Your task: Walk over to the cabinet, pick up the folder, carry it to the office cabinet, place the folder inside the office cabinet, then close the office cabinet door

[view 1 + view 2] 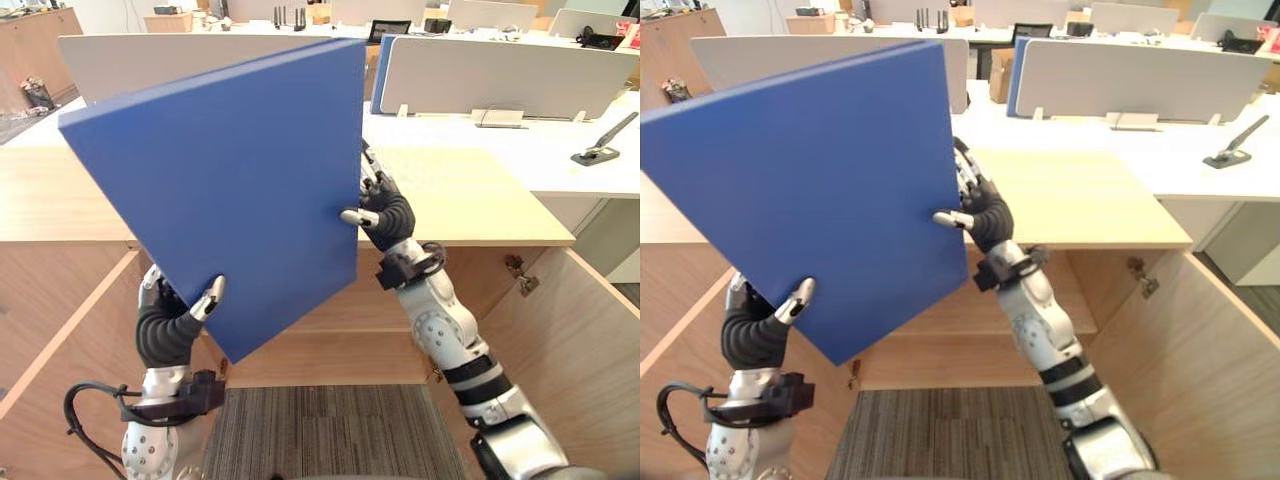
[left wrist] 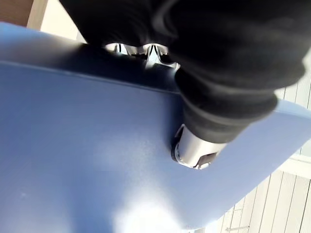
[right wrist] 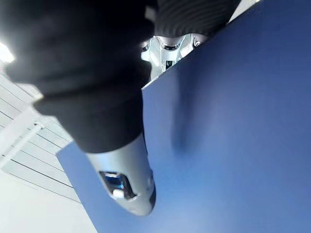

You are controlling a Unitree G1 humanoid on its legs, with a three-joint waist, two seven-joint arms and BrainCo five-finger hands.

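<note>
A large blue folder [image 1: 240,180] is held up tilted in front of me, above the open wooden office cabinet [image 1: 480,200]. My left hand [image 1: 170,325] grips its lower corner, thumb [image 2: 197,150] pressed on the near face and fingers behind. My right hand [image 1: 385,215] is open at the folder's right edge, thumb [image 3: 129,187] on the front face [image 3: 233,136]. The folder hides the cabinet's middle and part of the countertop.
The cabinet's two doors stand open, one at the left [image 1: 50,310] and one at the right [image 1: 580,350]. Inside it a wooden shelf [image 1: 330,355] shows. Grey carpet [image 1: 330,430] lies below. White desks with dividers [image 1: 500,75] and a stapler [image 1: 600,145] stand behind.
</note>
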